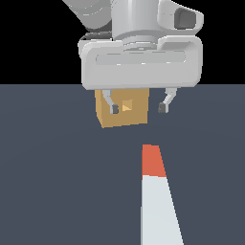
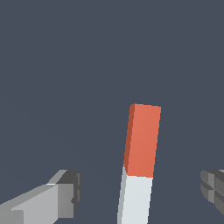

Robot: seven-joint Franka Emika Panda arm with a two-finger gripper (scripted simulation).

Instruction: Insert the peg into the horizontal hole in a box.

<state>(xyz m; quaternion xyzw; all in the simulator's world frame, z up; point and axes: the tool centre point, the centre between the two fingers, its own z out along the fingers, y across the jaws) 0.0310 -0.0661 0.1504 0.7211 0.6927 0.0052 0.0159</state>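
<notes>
**user_a:** so what's the hand [image 1: 139, 108] doing here? Looks spread wide to me, nothing between the fingers [image 1: 114, 108], just hanging above the worktop [image 1: 57, 182].

**user_b:** yep, wide apart and holding nothing. The wrist view agrees: one fingertip at each side of the picture, and the peg [image 2: 139, 153] lying on the dark surface between them, not touched by either one.

**user_a:** and the peg itself?

**user_b:** flat on the worktop. In the exterior view it runs from the bottom edge of the picture up toward the box, white along most of its length, orange-red end [image 1: 152, 161] pointing at the box. It's cut off at the bottom, so you can't see the full length.

**user_a:** box?

**user_b:** the tan box [image 1: 136, 117] sits further back, partly hidden behind the hand. The horizontal hole [image 1: 127, 106] is the small square in its facing side, lighter orange inside. The peg's red end stops short of the box, with bare worktop between them, and it lies a bit toward the exterior view's right of the hole.
</notes>
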